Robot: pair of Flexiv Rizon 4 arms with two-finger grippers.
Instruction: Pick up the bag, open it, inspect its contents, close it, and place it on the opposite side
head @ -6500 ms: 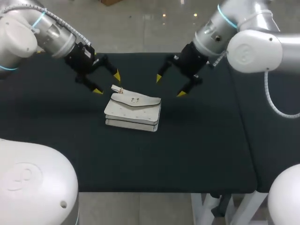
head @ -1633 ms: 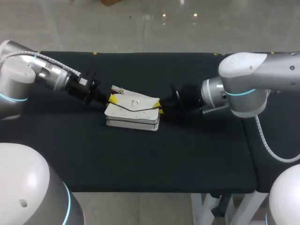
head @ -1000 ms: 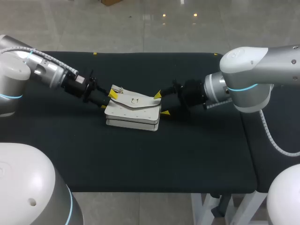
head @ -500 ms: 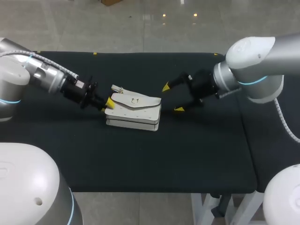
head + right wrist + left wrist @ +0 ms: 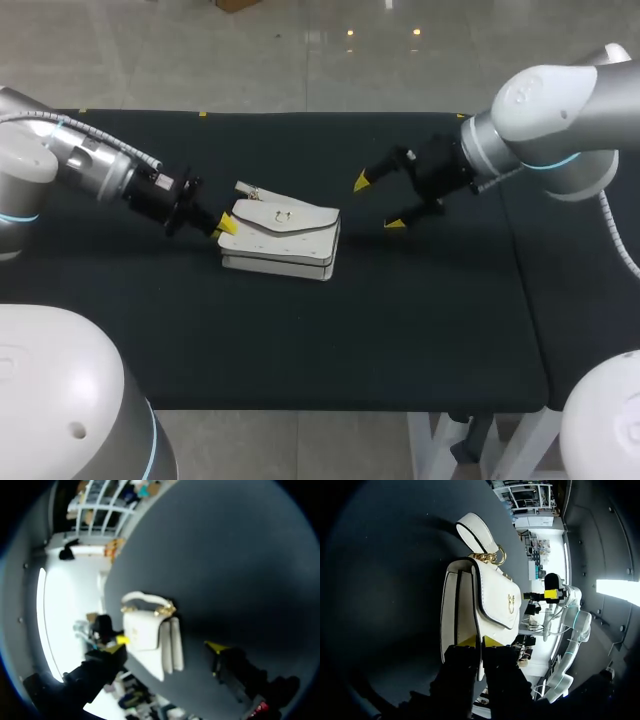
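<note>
Presently, head view: the white bag (image 5: 280, 238) lies flat on the dark table (image 5: 400, 330), left of centre, with its flap down.
Left gripper (image 5: 222, 225): set at the bag's left end, fingers drawn nearly together.
Right gripper (image 5: 379, 202): fingers spread wide and holding nothing, near the bag's right end but apart from it.
Left wrist view: the two yellow tips stand close together. The side edge of the bag's front panel runs between them and appears pinched from both sides. The strap loop (image 5: 477, 532) and gold chain (image 5: 489, 557) lie ahead, at the bag's far corner.
Right wrist view: the bag (image 5: 147, 632) lies ahead of this gripper, apart from the two yellow tips that show. The left arm's gripper sits at the bag's other end.
Step in hand: judged to be the pick-up, with one end gripped and the bag not yet lifted.
Next move: probably requires raising the bag or its flap. The thin panel edge could slip if pulled abruptly, so the empty right gripper should take a second hold.
</note>
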